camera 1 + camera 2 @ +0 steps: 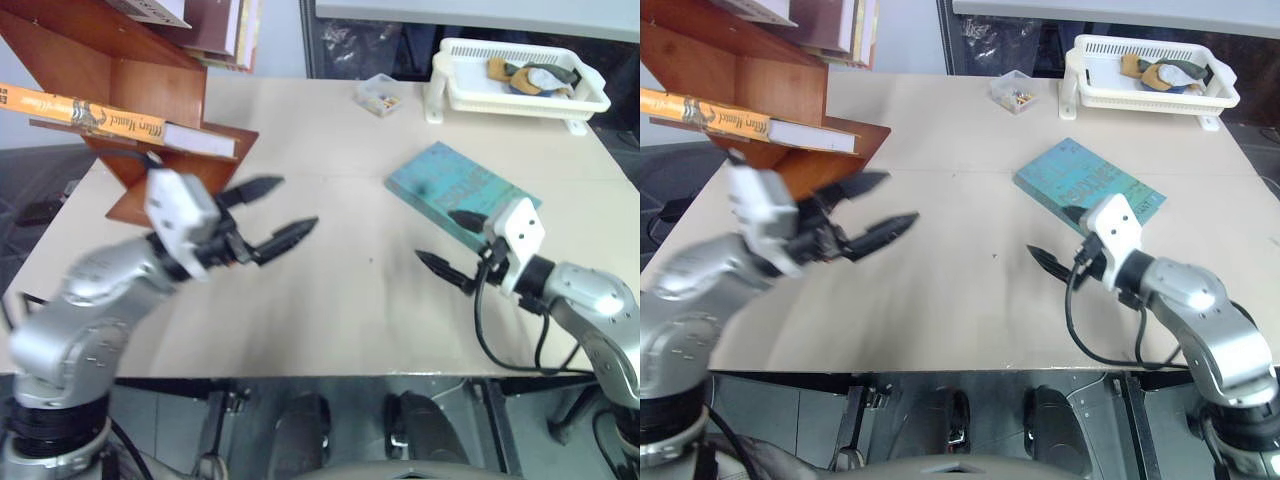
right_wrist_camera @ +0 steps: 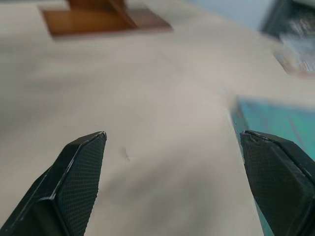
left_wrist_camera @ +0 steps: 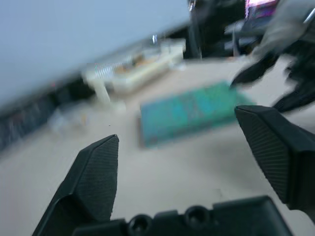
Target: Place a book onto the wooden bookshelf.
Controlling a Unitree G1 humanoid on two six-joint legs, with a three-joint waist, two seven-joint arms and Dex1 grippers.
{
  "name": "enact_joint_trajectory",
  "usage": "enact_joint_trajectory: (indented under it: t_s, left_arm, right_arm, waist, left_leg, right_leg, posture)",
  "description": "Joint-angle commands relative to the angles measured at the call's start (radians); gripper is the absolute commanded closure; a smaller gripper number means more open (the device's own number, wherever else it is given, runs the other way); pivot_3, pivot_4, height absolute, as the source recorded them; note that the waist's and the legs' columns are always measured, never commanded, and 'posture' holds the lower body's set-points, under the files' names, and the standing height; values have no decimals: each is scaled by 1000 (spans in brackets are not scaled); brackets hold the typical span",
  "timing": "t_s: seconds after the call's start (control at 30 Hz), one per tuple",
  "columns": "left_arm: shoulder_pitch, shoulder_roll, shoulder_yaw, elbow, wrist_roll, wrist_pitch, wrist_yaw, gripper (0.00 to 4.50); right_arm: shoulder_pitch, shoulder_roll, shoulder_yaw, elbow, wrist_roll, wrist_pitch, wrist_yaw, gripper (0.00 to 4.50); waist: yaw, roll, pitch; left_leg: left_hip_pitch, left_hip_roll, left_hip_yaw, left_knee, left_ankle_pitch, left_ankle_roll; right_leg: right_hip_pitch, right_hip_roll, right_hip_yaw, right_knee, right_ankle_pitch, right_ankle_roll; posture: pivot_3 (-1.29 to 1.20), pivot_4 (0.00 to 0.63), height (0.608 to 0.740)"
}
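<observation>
The orange-yellow book (image 1: 90,114) with black lettering lies flat on a slanted panel of the reddish-brown wooden bookshelf (image 1: 140,68) at the table's far left, its white page edges facing right. My left gripper (image 1: 300,202) hovers just in front and to the right of the shelf, open and empty, apart from the book. My right gripper (image 1: 436,236) is open and empty too, low over the table at the near corner of a teal book (image 1: 460,188). In the left wrist view, the fingers (image 3: 98,172) stand wide apart.
A white plastic basket (image 1: 520,82) with small items stands at the table's far right. Left of it is a small clear box (image 1: 378,95). More books stand on the upper shelf (image 1: 215,25). Bare tabletop (image 1: 350,290) lies between the two grippers.
</observation>
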Motion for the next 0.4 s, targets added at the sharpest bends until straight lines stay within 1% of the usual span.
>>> enact_joint_trajectory:
  t_s: [0.03,0.2,0.4]
  left_arm:
    - [53,-34,-25,68,116,-99,-17,94]
    - [104,-30,-14,163,181,-177,-104,94]
    - [112,-6,19,249,208,-229,-195,94]
  right_arm:
    - [120,-43,-133,-113,-3,0,2,0]
    - [274,-61,-246,-177,-1,13,5,0]
    - [389,-48,-342,-237,18,32,-3,0]
  waist:
    - [3,0,0]
    - [4,0,0]
    - [11,0,0]
  left_leg:
    - [0,0,1,0,0,0]
    - [0,0,1,0,0,0]
    - [0,1,1,0,-1,0]
  right_leg:
    - [0,0,0,0,0,0]
    - [-1,-1,1,-1,-2,-3]
    - [-1,-2,1,-1,-3,-4]
  posture:
    - [0,150,740]
    - [0,150,740]
    - [0,150,740]
